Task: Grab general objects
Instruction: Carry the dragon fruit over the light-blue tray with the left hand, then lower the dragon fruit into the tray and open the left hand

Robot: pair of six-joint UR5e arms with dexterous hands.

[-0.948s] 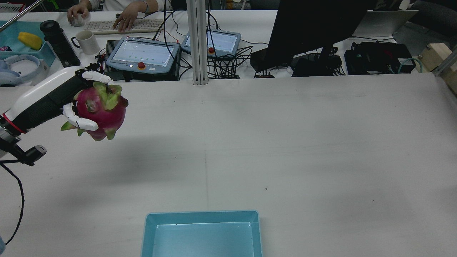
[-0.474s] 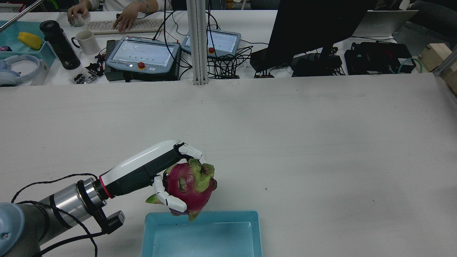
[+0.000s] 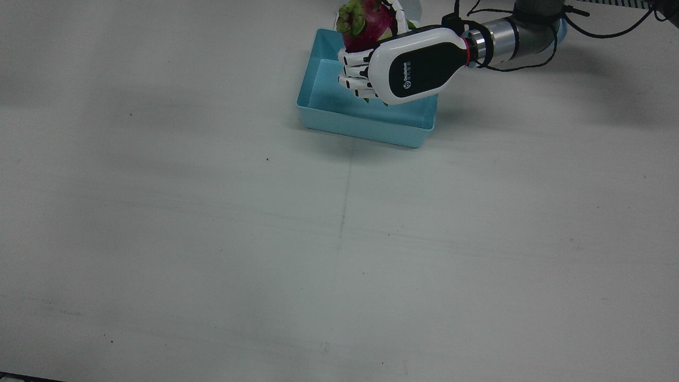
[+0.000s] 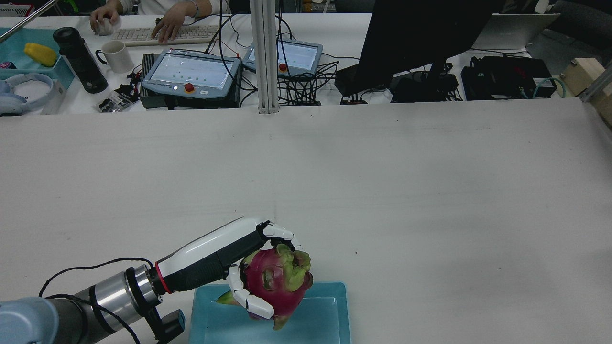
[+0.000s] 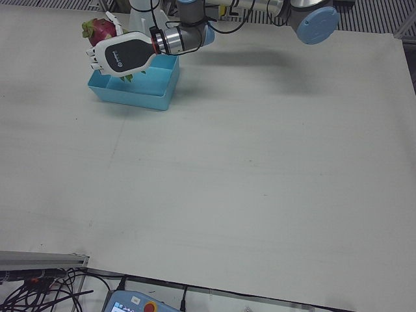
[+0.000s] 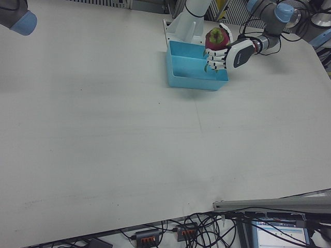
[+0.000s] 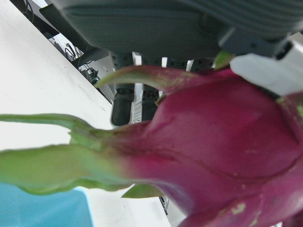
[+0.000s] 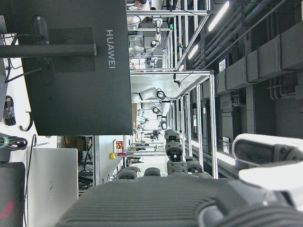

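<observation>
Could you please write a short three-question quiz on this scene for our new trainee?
1. True or false: the dragon fruit already rests on the floor of the blue tray.
2. Which hand holds the fruit: (a) the left hand, (b) the right hand, (c) neither?
3. Fill in: in the rear view the fruit hangs above the tray's ____ (left, middle or right).

Key
1. False: it is held in the air over the tray, with the fingers wrapped round it.
2. (a).
3. Middle.
</observation>
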